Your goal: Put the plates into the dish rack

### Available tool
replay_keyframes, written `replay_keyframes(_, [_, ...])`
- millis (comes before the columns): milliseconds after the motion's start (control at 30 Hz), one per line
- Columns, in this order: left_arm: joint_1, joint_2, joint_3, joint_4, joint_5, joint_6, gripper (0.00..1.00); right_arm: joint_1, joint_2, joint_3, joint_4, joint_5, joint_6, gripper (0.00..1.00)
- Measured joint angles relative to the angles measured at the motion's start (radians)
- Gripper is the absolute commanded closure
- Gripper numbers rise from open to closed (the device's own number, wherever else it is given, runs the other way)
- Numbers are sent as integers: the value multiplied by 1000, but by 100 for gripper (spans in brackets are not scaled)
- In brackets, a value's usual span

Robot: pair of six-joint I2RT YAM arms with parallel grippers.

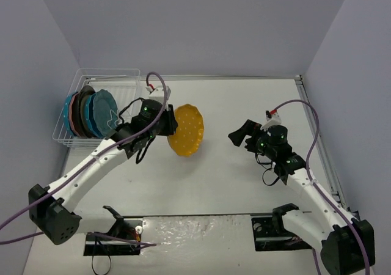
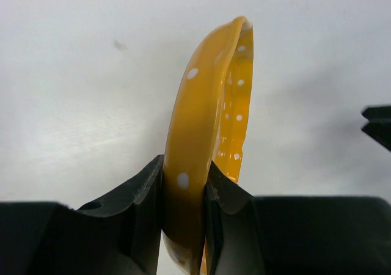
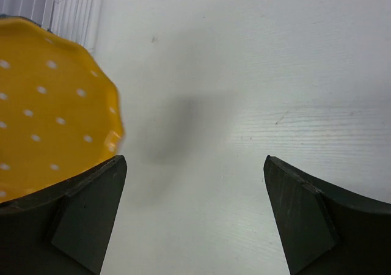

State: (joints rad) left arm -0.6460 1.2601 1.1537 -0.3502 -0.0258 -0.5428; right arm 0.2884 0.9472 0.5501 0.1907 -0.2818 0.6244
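Observation:
My left gripper point(image 1: 169, 126) is shut on the rim of the yellow dotted scalloped plate point(image 1: 187, 130) and holds it on edge above the table, right of the dish rack point(image 1: 125, 78). In the left wrist view the plate point(image 2: 204, 116) stands between the two black fingers point(image 2: 143, 208). Several plates stand upright in the rack: a bright blue one point(image 1: 67, 113), a pink one point(image 1: 74, 111), dark-rimmed ones point(image 1: 83, 104) and blue and teal ones point(image 1: 101, 111). My right gripper point(image 1: 239, 134) is open and empty over the table; its view shows the yellow plate point(image 3: 49, 128) at left.
The rack's white wire tines point(image 3: 73, 6) show at the top left of the right wrist view. A metal rail point(image 1: 321, 140) runs along the table's right edge. Grey walls close the back and sides.

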Motion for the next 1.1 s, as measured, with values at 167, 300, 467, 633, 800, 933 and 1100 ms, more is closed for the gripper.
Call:
replay_keyframes(167, [73,-18,237,-147,-133,232,100,0,-81,3,-78,35,-42,7])
replay_keyframes(300, [217,7,383,-199,-200,404,100,-1,-123,3,-107,39,-72,7])
replay_keyframes(467, [363,104,520,-248,-295,577,100,-1,-143,3,-131,37,-105,6])
replay_keyframes(633, [432,230,589,-265,-310,663,100,-1,-148,3,-150,31,-127,5])
replay_keyframes(800, [488,341,596,-273,-305,703,100,-1,-149,3,-159,27,-150,3])
replay_keyframes(933, [537,390,581,-268,-308,710,100,-1,-152,3,-165,25,-161,2])
replay_keyframes(1100, [577,399,567,-265,-313,715,100,-1,-153,3,-171,19,-167,1])
